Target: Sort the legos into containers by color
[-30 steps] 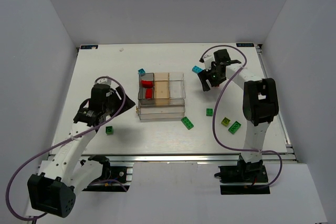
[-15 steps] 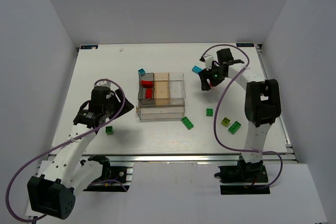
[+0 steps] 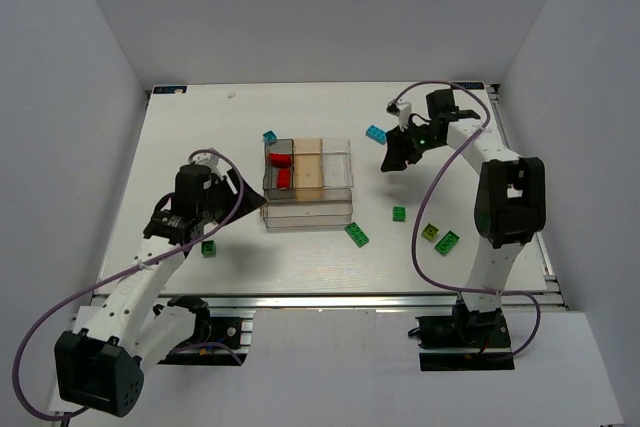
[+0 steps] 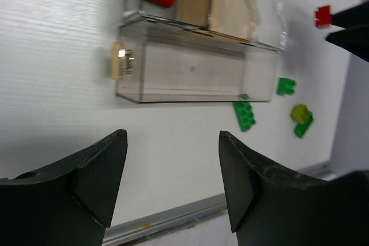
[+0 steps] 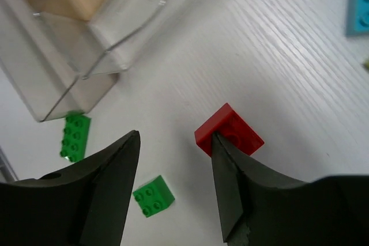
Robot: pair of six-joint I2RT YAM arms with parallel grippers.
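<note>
Your right gripper (image 5: 174,139) is raised over the counter, with the small red studded plastic brick (image 5: 229,131) at one fingertip. The brick appears to be up off the far-right part of the white counter (image 3: 200,137), between the clear plastic compartment box (image 3: 310,217) and the counter's right edge. The jaws stand apart. The brick lies against the inner face of one finger, and bare counter shows between it and the other finger, so nothing is clamped yet. In the overhead view the gripper hides the brick.

The brick is short and nearly square, turned a little cornerwise to the jaws, so you have no long axis to line up on. I'd judge the free finger has to cross that gap and meet the opposite face squarely, or the brick may twist out.

The right arm is plainly the nearer one. Your left gripper (image 4: 172,136) hangs well away, off the box's near-left corner, jaws apart with nothing between them.

From the red brick, the goal lies toward the counter's left edge. Two red bricks (image 3: 283,179) already sit in the box's far-left compartment, beyond the tan-bottomed middle one, so the carry must cross most of the box's width.
</note>
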